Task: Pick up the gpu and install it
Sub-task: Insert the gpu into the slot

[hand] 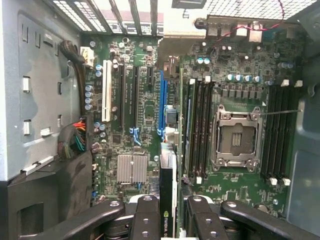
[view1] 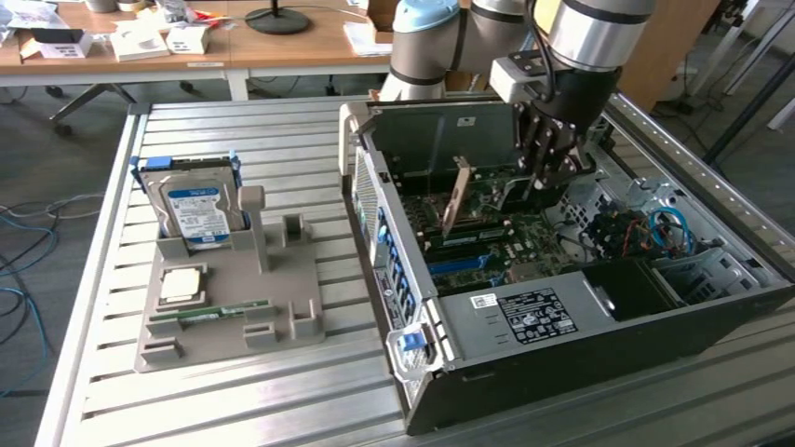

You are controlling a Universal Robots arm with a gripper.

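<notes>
As tool (hand: 172, 202) grips gpu (hand: 167, 175), case (view1: 559, 386) open

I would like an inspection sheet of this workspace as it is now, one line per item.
Surface: slatted metal table, carrying the computer case and a grey holder.
Job's things: gpu edge-on between the fingers, over the motherboard inside the computer case.
Clutter: hard drive and RAM stick on the grey holder.
Grippers: gripper inside the computer case, closed on the gpu.
Cables: blue cables in the computer case; loose cables on the floor.
Surroundings: wooden desks with boxes behind.
</notes>
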